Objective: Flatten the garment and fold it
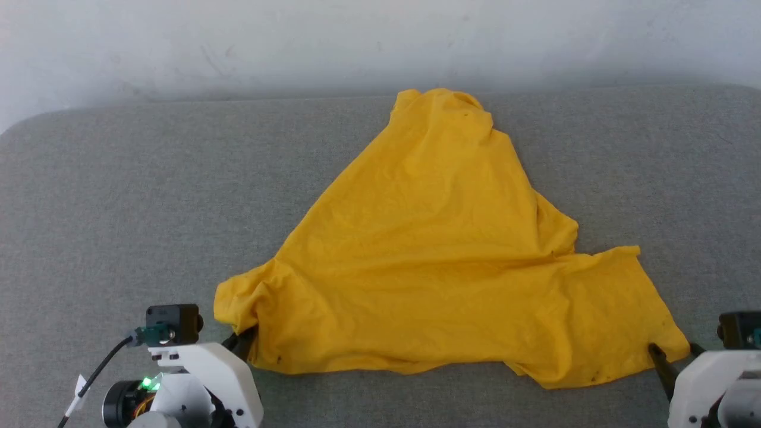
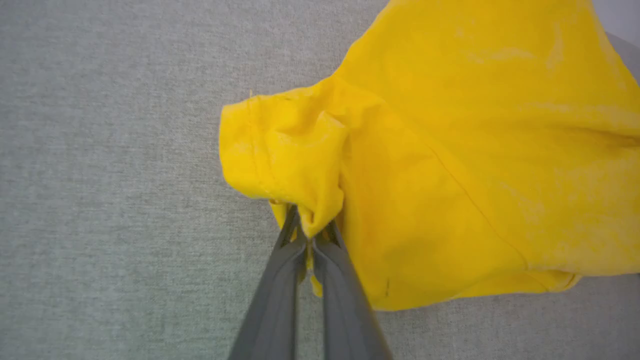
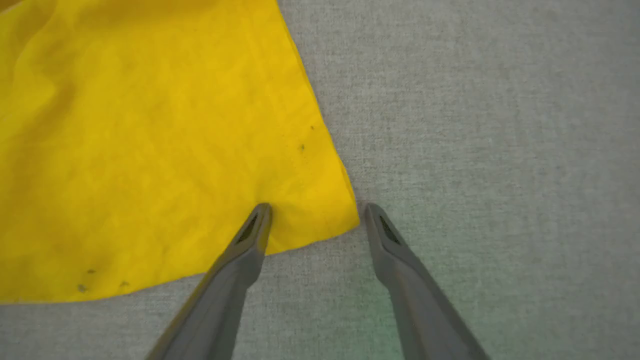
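Toward the near edge of the grey cloth-covered surface (image 1: 119, 208), somewhat right of its middle, the garment (image 1: 440, 261) lies spread in a rough triangle. Its narrow end reaches the far edge below the pale wall (image 1: 238, 41), and its broad base runs along the near edge. The cloth is creased throughout. A raised fold crosses the near-right part, where one flap overlaps the rest.

Left gripper (image 2: 311, 227): fingers pressed together, clamped on a bunched, hemmed fold at the garment's near-left corner. The cloth puckers around the pinch.

Right gripper (image 3: 317, 212): fingers apart, nothing held. One tip rests on the cloth just inside the near-right corner. The other stands on bare surface just beside that corner, so the corner sits between them.

Assessment: the work appears to be at the flattening stage, with no fold yet made. One near corner is secured and the other is lined up for a pinch, presumably so the base can be drawn taut between the two arms and the creases pulled out.

Risks noted: the fabric is thin and soft, so the right corner could slide out as the fingers come together. The bunched left grip may be holding more than one layer, which would keep that corner from lying flat.
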{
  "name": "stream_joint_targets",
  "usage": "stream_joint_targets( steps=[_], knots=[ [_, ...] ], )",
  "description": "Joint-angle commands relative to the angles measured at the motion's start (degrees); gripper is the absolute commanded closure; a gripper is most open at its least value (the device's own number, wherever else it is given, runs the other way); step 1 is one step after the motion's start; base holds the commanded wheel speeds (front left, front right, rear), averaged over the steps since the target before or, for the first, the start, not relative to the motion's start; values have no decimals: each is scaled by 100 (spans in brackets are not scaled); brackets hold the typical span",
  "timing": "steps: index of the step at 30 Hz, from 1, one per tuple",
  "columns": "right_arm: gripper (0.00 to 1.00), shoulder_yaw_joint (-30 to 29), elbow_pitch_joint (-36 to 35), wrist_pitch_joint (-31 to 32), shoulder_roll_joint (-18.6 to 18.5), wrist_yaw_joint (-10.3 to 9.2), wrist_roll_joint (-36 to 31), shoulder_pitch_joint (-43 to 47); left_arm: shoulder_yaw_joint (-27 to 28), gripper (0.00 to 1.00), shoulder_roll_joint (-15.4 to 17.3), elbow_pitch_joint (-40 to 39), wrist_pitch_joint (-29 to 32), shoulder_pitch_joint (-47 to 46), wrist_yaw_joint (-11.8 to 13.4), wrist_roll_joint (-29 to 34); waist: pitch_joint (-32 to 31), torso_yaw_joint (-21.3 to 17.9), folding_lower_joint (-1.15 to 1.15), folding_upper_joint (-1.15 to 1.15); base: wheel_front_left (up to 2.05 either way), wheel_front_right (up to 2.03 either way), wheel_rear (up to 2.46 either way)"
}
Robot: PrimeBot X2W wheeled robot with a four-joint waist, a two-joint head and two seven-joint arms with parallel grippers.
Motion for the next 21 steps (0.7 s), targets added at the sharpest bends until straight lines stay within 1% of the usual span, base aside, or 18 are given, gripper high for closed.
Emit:
stream_joint_targets(
  steps=[1,5,6,7,8,9,11,15,18,21],
  knots=[
    [0,87,152,108,-41,-5,120,-166,5,100,4,-81,-14,45,56,43,45,27,-1,0,0,0,0],
    [0,571,708,765,-192,-5,549,-373,-21,100,-1,-192,-5,32,69,54,98,62,-1,0,0,0,0],
    [57,724,811,997,-205,-5,713,-389,-31,100,-7,-189,-4,33,65,49,102,72,-1,0,0,0,0],
    [84,845,881,1210,-219,-5,862,-400,-39,100,-12,-180,-5,33,58,45,105,82,-1,0,0,0,0],
    [100,941,915,1388,-230,-5,1011,-409,-46,100,-18,-170,-7,31,52,40,104,92,-1,0,0,0,0],
    [100,1008,918,1526,-240,-5,1150,-417,-50,100,-23,-159,-11,33,46,32,98,97,-1,0,0,0,0],
    [100,1084,801,1605,-316,-5,1317,-459,-39,100,-24,-145,-47,46,46,26,71,95,-1,0,0,0,0],
    [100,999,282,1263,-562,-5,1327,-581,70,100,26,-240,-253,40,53,68,-37,66,-1,0,0,0,0],
    [100,726,-475,810,-669,-5,1131,-685,237,100,132,-501,-481,-31,124,187,-156,37,-1,0,0,0,0],
    [100,372,-1375,495,-709,-5,827,-779,478,100,293,-905,-722,-182,227,347,-269,9,-1,0,0,0,0]
  ],
)
